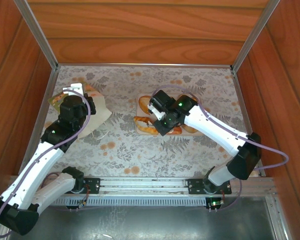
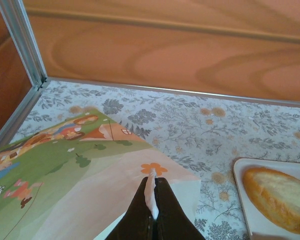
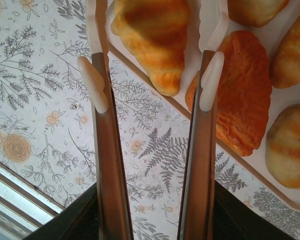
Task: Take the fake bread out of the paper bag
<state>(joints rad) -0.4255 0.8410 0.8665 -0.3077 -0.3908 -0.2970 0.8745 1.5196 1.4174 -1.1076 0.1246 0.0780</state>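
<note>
Left gripper (image 2: 154, 192) pinched shut on nothing, above the paper bag (image 2: 75, 165), at the far left of the table (image 1: 140, 150). The bag's print shows a green cartoon meadow, a cottage and an orange flower. Right gripper (image 3: 152, 82) spread wide, holding nothing, above the fake bread (image 3: 242, 90) lying on the tray (image 2: 247, 215).

The right gripper (image 3: 152, 82) hung with both pale-tipped fingers spread wide over the edge of the flat pale rectangular tray (image 3: 257, 162). On that tray, a golden toy croissant (image 3: 152, 40) lay between the fingertips, with a darker orange-brown toy pastry (image 3: 242, 95) just beside it.
</note>
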